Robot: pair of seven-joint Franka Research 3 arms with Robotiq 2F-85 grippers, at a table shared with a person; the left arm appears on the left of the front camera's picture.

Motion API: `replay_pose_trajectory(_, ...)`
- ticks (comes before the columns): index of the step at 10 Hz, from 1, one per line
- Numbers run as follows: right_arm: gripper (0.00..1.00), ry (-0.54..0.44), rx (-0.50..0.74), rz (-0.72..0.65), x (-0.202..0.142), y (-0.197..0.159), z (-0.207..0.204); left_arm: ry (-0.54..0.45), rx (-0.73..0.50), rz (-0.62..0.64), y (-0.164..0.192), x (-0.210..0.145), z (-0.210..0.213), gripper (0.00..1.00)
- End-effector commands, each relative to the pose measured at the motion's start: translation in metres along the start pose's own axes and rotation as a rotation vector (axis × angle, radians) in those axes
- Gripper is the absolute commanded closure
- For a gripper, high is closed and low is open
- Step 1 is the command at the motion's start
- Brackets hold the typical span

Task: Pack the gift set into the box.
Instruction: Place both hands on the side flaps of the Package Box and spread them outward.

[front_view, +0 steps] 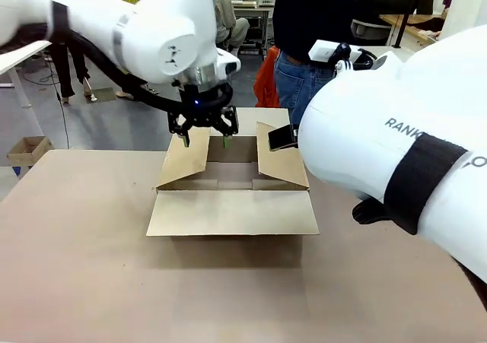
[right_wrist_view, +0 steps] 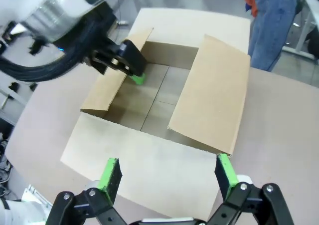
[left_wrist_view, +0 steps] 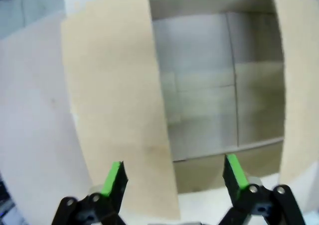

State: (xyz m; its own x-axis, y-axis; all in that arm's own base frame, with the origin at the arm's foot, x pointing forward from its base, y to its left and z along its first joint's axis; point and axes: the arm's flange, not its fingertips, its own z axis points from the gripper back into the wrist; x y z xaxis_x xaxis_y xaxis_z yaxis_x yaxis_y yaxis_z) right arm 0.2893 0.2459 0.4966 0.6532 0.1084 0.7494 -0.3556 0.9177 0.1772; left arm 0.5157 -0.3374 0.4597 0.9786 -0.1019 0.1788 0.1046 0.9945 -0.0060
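Box (front_view: 232, 212) on tan table (front_view: 76, 267), grey floor (front_view: 99, 126) beyond

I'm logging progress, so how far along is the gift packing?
Done: the box stands open, flaps unfolded. In hand: the left pincer, open, moves above the box; the right pincer hovers open. Left: the box inside is bare, nothing packed.

Centre: the box (front_view: 232, 212) is matt brown corrugated cardboard with smooth paper faces. Lower frame: the table (front_view: 76, 267) has a smooth, matt beige top. Upper left and right: the left arm (front_view: 152, 31) and right arm (front_view: 365, 145) have glossy white plastic shells. The strap (front_view: 422, 179) is black, matt and cloth-like. The left gripper (front_view: 205, 140) is black plastic with a slight sheen; its pads (left_wrist_view: 112, 180) are matt green. Upper centre: the jeans (front_view: 304, 84) are blue denim.
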Motion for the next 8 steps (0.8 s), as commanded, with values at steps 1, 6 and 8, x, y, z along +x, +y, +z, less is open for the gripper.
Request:
replay_pose_trajectory(1, 0.0, -0.004, 0.002, -0.004, 0.001, -0.001, 0.001, 0.22, -0.279, -0.22, -0.009, 0.005, 0.022, 0.0)
replay_pose_trajectory(6, 0.0, -0.004, 0.002, -0.004, 0.001, -0.001, 0.001, 0.023, -0.01, 0.006, -0.02, 0.011, -0.01, 0.0)
replay_pose_trajectory(8, 0.0, -0.004, 0.002, -0.004, 0.001, -0.001, 0.001, -0.022, 0.141, 0.085, -0.026, 0.016, -0.011, 0.0)
